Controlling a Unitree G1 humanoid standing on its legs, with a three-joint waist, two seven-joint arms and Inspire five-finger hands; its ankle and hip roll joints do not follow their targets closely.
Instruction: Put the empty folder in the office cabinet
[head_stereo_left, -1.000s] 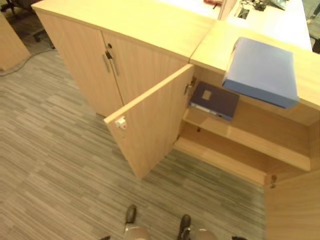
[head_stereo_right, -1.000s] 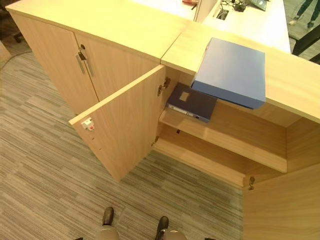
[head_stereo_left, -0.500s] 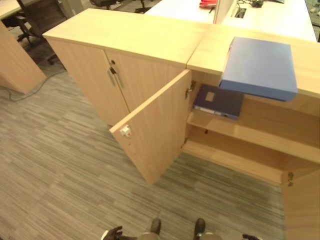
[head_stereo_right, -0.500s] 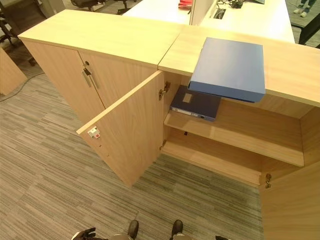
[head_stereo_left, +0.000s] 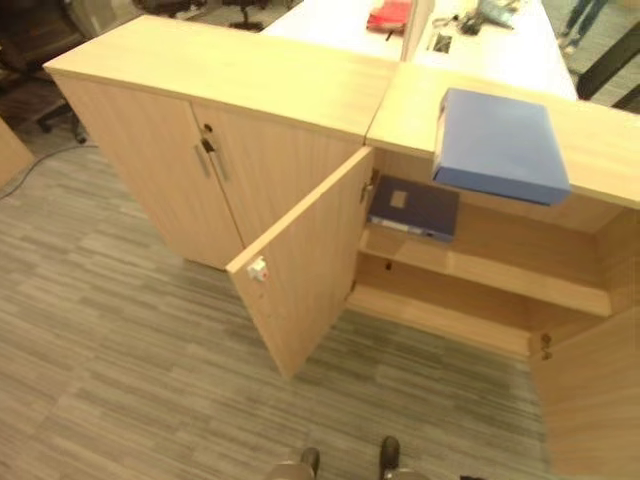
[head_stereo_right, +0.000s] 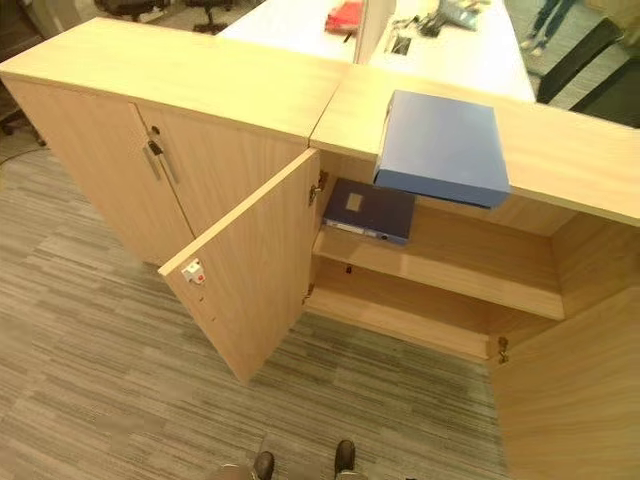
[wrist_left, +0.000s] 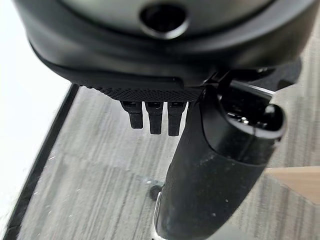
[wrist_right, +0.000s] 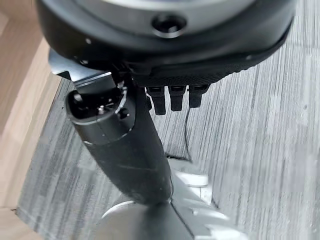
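- The striped grey carpet floor (head_stereo_left: 120, 350) spreads in front of the furniture.
- A closed wooden cabinet (head_stereo_right: 120, 130) with two doors and metal handles (head_stereo_right: 158, 160) stands to the left of the open one, touching it side by side.
- The office cabinet (head_stereo_right: 450, 270) stands open on the right; its two inner shelves show, and the lower one is bare.
- Its left door (head_stereo_right: 250, 270) is swung wide out toward the camera, with a small white and red fitting (head_stereo_right: 193, 272) near its free edge; part of the right door (head_stereo_right: 570, 390) shows at the lower right.
- A white desk (head_stereo_right: 300, 20) lies behind the cabinets, with a red item (head_stereo_right: 343, 15) and some dark objects (head_stereo_right: 440, 15) on it that are too small to make out.
- The light blue folder (head_stereo_right: 440, 145) lies flat on top of the open cabinet, its front edge jutting slightly past the top's edge.
- A dark blue folder (head_stereo_right: 368, 210) lies flat on the upper shelf inside, at the left end, just below the light blue one.
- The left hand (wrist_left: 155, 117) hangs over the carpet in its wrist view; its fingers point straight down, relaxed, around nothing.
- The right hand (wrist_right: 172, 97) hangs likewise over the carpet beside a wooden panel (wrist_right: 25, 100), probably the cabinet's right door; fingers straight, empty.
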